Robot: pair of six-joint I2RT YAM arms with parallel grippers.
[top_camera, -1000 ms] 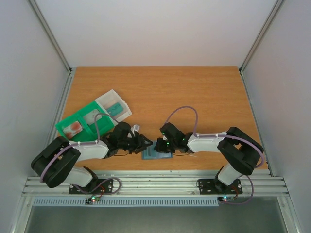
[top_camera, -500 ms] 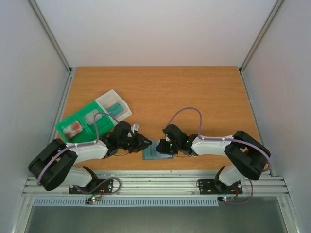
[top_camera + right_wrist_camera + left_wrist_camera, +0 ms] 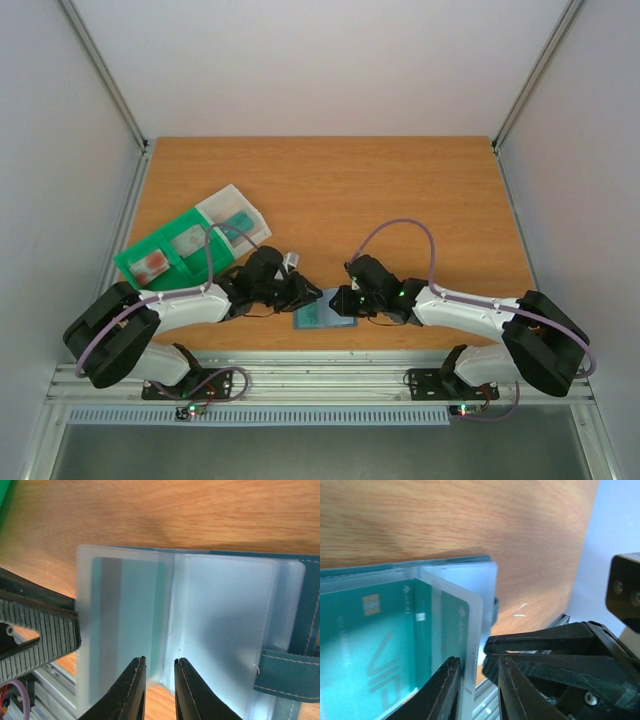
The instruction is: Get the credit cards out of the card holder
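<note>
While the card holder (image 3: 325, 316) lies open at the table's (image 3: 400, 190) near edge, low in the middle of the top view, the left jaws are part open at the edge of a clear sleeve (image 3: 120, 630) holding a teal credit card (image 3: 365, 645). Right jaws straddle the sleeves' lower edge, barely apart. Gripping or not, I cannot tell.

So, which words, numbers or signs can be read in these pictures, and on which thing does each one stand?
"VI…": big sideways letters on the teal card in the card holder, left wrist view; the rest is unclear.
Small print and arrow marks on that card: too blurred to read.
Right wrist and top views: nothing readable.
</note>
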